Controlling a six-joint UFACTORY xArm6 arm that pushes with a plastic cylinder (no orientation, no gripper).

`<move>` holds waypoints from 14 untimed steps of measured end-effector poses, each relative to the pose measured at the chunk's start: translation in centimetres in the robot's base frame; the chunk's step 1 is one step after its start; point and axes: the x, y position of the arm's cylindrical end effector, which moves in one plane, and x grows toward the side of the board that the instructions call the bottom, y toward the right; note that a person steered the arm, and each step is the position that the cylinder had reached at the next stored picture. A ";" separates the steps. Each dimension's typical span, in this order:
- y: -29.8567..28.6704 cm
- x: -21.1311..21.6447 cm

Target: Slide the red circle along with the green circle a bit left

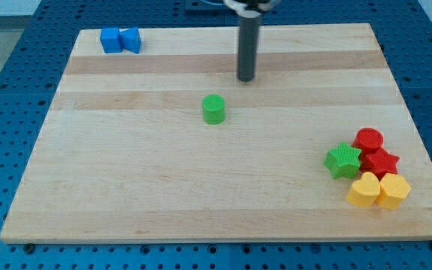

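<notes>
The red circle (368, 139) sits at the view's lower right, touching a red star (382, 161) just below it and a green star (343, 160) to its lower left. The green circle (214, 109) stands alone near the board's middle. My tip (245, 78) is above and slightly right of the green circle, apart from it, and far to the upper left of the red circle.
A yellow heart (363, 190) and a yellow hexagon (394, 190) lie below the stars at the lower right. Two blue blocks (120, 40) sit together at the board's top left corner. The wooden board (163, 187) ends in blue pegboard all round.
</notes>
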 end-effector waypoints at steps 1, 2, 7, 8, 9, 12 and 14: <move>-4.4 0.7; -8.3 3.1; -4.5 6.4; -2.1 7.2; -0.6 8.5; -2.1 13.8; -2.0 17.8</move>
